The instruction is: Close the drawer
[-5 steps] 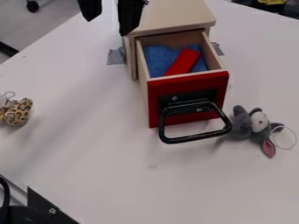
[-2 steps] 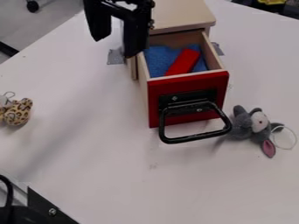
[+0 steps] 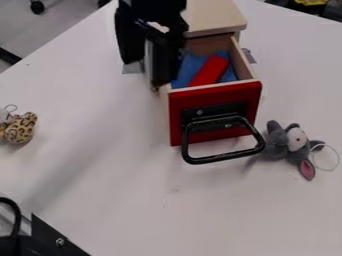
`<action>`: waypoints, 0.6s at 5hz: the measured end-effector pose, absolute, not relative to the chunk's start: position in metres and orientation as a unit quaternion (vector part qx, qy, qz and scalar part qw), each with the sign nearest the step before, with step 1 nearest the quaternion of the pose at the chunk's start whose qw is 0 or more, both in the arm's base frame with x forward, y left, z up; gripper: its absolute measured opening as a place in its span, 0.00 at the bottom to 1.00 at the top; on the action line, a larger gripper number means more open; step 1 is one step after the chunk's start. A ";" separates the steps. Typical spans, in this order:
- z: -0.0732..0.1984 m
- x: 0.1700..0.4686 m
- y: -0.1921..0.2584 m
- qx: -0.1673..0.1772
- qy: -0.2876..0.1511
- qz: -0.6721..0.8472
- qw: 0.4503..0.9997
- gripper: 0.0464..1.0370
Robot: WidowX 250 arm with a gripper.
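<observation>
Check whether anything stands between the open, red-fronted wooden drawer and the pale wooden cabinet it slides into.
No separate object visibly stands between the drawer and the cabinet. The black tool overlaps one side wall in view; its height is unclear. The grey plush toy lies beside the handle, outside the closing path.

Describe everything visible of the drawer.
The drawer stands open, pulled out of its pale cabinet. Its front is red, its walls pale and wood-like. A black looped handle juts from a dark plate. Inside, a red block lies on blue lining. The gripper hangs by its left side in the view; contact is unclear.
</observation>
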State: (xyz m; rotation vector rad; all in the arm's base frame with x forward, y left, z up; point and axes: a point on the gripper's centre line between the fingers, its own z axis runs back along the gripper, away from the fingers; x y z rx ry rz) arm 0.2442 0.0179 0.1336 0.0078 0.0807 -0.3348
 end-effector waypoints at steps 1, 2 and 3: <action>0.130 0.239 -0.002 -0.001 0.050 -0.204 0.978 0.96; 0.127 0.233 -0.023 -0.005 0.052 -0.229 0.972 0.96; 0.117 0.228 -0.038 -0.003 0.048 -0.249 0.967 0.96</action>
